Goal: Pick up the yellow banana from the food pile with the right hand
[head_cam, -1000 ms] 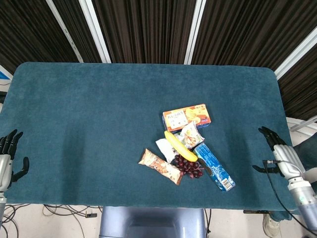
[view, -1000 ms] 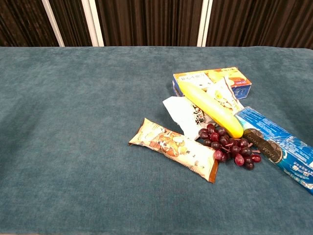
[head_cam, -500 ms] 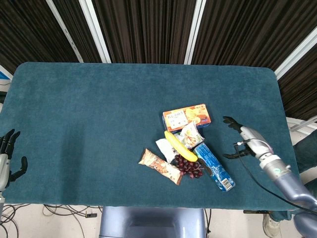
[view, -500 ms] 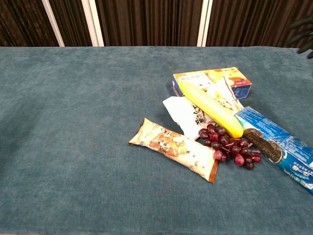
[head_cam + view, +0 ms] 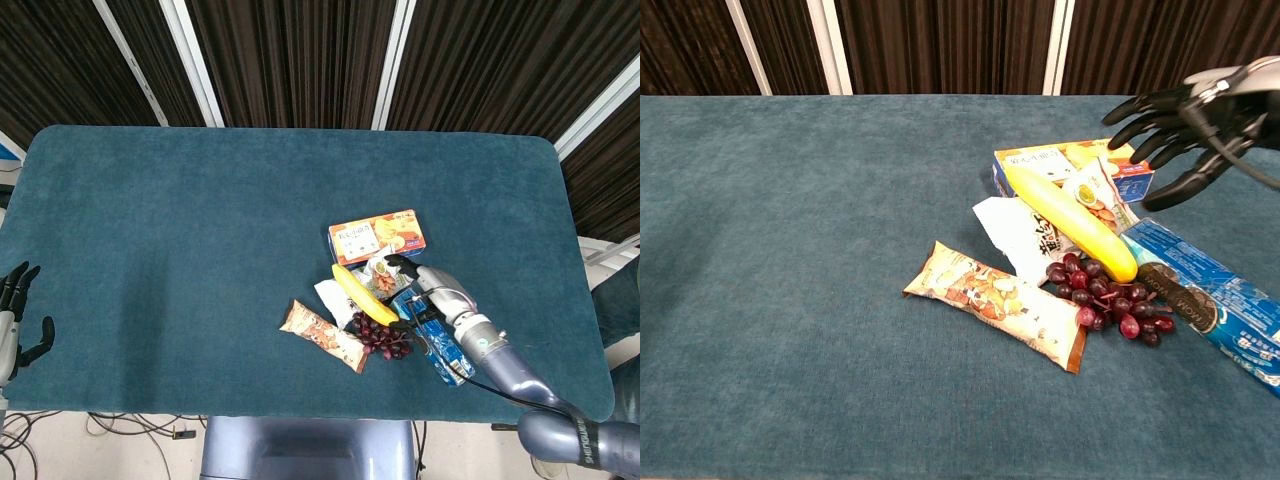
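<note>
On the bench (image 5: 180,220), toward its right front, the food pile lay in a tight cluster. The banana (image 5: 362,293) (image 5: 1072,221) ran diagonally through the pile's middle, its far end near the orange box (image 5: 378,236) (image 5: 1072,160) and its near end touching the grapes (image 5: 380,337) (image 5: 1110,297). A white packet (image 5: 1018,232) lay under it on the left, a small snack bag (image 5: 1092,192) on its right. A blue pack (image 5: 436,340) (image 5: 1212,299) lay to the right of the grapes, and a long wrapper (image 5: 322,336) (image 5: 998,300) to their left. The right robot hand (image 5: 432,293) (image 5: 1188,120) hovered over the pile's right side, fingers (image 5: 1155,128) spread and holding nothing, not touching the banana. The left robot hand (image 5: 14,315) hung off the bench's left front edge, fingers apart and empty.
</note>
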